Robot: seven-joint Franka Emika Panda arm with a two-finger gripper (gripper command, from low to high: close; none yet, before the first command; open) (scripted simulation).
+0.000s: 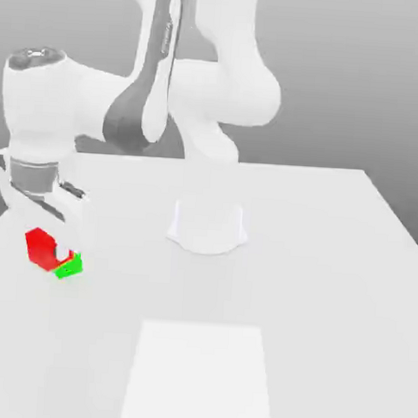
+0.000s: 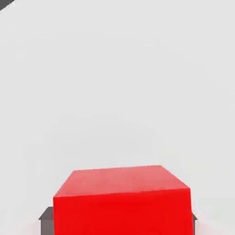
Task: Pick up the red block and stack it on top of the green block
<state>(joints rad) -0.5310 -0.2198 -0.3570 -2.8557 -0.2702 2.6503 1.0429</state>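
So far the pick looks done, as far as I can judge from my seat. On the hand camera the red block (image 2: 121, 202) sits right up against the lens with a dark finger pad (image 2: 46, 219) showing at its flank, so I read the hand as closed narrow on that block.

In the exterior view the hand (image 1: 51, 216) hangs over the bench (image 1: 331, 255) toward the exterior view's left. The red block (image 1: 41, 247) is just under its fingers, and the green block (image 1: 69, 265) peeks out immediately beside it, low and toward the exterior view's right. The two cubes overlap in that picture, and I cannot tell whether they touch or whether the red one is off the bench or resting on it.

What is left, in my estimate, is the stack itself. I would need the red cube squarely above the green one, lowered until it seats flat, then released cleanly. The green cube is the smaller of the two, so a slight offset could tip the stack.
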